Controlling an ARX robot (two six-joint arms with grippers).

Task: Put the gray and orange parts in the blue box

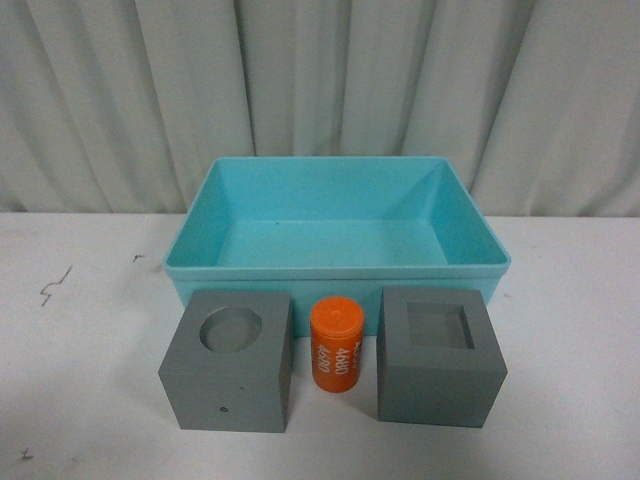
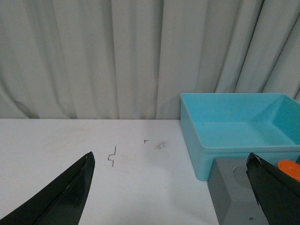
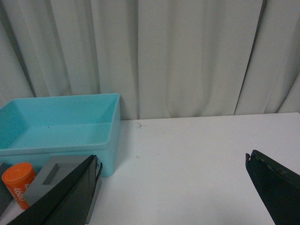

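In the front view the blue box [image 1: 338, 265] stands empty on the white table. In front of it sit a gray cube with a round recess [image 1: 230, 372] at left, an upright orange cylinder with white digits [image 1: 336, 345] in the middle, and a gray cube with a square recess [image 1: 437, 357] at right. Neither gripper shows in the front view. My left gripper [image 2: 171, 164] is open and empty over bare table, left of the round-recess cube [image 2: 234, 194] and box [image 2: 239, 140]. My right gripper [image 3: 171, 164] is open and empty, right of the square-recess cube [image 3: 51, 176], cylinder [image 3: 18, 183] and box [image 3: 61, 140].
A pale pleated curtain [image 1: 320, 90] hangs close behind the table. Small dark marks [image 1: 55, 285] lie on the table at left, also seen in the left wrist view [image 2: 112, 156]. White table surface [image 3: 197, 150] stretches to the right of the box.
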